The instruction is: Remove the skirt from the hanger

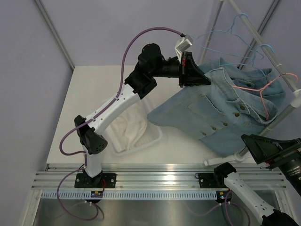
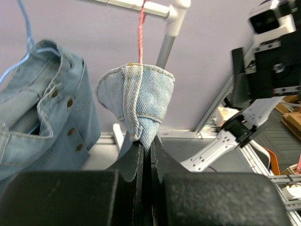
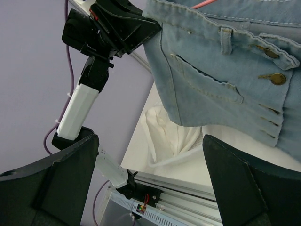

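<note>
A light blue denim skirt (image 1: 221, 108) with a buttoned front hangs on a pink wire hanger (image 1: 265, 92) from the slanted rack rail at the right. My left gripper (image 1: 188, 70) is shut on the skirt's waistband corner (image 2: 138, 106), pulling it to the left; the pink hanger hook (image 2: 140, 28) rises above the pinched cloth. My right gripper (image 1: 263, 150) is open and empty, at the right, in front of the skirt.
A white basket (image 1: 134, 129) holding white cloth sits on the table under the left arm. Empty blue wire hangers (image 1: 235, 30) hang on the rack rail (image 1: 263, 40) at the back right. The rack's white post (image 1: 277, 122) stands near the right arm.
</note>
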`<action>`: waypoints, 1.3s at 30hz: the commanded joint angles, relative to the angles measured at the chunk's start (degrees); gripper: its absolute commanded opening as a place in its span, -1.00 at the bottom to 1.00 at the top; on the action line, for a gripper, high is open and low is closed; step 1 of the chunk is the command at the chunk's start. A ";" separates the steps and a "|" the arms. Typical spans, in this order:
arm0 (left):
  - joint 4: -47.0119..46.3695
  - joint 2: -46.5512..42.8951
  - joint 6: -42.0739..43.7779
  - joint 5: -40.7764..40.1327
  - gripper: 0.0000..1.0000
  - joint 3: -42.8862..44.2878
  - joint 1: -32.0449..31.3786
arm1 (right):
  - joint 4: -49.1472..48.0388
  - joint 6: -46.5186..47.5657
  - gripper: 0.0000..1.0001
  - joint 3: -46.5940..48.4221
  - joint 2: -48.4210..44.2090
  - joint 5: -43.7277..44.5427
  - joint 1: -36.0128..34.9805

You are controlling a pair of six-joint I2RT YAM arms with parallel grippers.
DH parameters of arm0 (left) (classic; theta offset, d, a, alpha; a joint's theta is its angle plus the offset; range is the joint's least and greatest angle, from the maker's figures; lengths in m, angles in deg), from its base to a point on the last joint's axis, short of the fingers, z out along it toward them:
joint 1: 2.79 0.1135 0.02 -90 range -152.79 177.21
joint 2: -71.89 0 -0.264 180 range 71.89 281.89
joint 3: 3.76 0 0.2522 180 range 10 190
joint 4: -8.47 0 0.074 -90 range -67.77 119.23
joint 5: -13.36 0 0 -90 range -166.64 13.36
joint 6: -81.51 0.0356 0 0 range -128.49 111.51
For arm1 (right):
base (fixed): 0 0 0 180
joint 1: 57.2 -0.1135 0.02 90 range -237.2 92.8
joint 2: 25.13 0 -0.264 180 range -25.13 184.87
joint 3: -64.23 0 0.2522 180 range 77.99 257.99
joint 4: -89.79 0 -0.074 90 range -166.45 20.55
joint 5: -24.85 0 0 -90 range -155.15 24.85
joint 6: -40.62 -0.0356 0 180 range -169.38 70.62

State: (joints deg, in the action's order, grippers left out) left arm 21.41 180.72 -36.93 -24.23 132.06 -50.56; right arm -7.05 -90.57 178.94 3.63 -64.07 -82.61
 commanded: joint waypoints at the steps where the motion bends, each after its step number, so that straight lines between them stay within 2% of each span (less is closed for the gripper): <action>1: -13.58 -2.93 -7.23 1.30 -1.00 0.19 -0.31 | 0.20 1.11 0.99 1.09 -0.28 1.99 -0.17; 6: -16.14 -2.49 -10.66 -0.80 -1.00 1.42 -0.39 | 0.90 1.37 0.99 2.06 -0.01 2.61 -0.17; 13: -15.26 -0.47 -12.68 -3.62 -1.00 7.39 0.04 | 0.91 1.64 0.99 2.24 0.25 2.43 -0.17; 17: -17.54 -1.25 -14.96 -3.97 -1.00 7.05 2.06 | 1.43 1.90 0.99 3.03 0.34 2.70 -0.17; 26: -21.42 -7.58 -18.40 -2.92 -1.00 0.02 6.98 | 1.17 2.60 0.99 2.59 0.78 3.40 -0.26; 30: -14.68 -11.70 -16.56 -3.97 -1.00 -3.22 7.86 | -1.28 3.48 0.99 1.80 2.97 2.44 -0.17; 35: -9.48 -20.14 -11.82 -6.26 -1.00 -12.98 8.74 | -6.03 7.08 0.99 1.71 10.43 0.86 -0.17; 39: -3.32 -26.47 -8.38 -6.78 -1.00 -18.42 9.71 | -14.44 7.62 0.99 -0.66 13.96 -0.64 -0.17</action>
State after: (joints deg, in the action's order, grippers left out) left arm 18.74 161.69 -48.04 -27.91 115.60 -41.86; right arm -12.99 -85.21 180.12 13.44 -63.15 -82.58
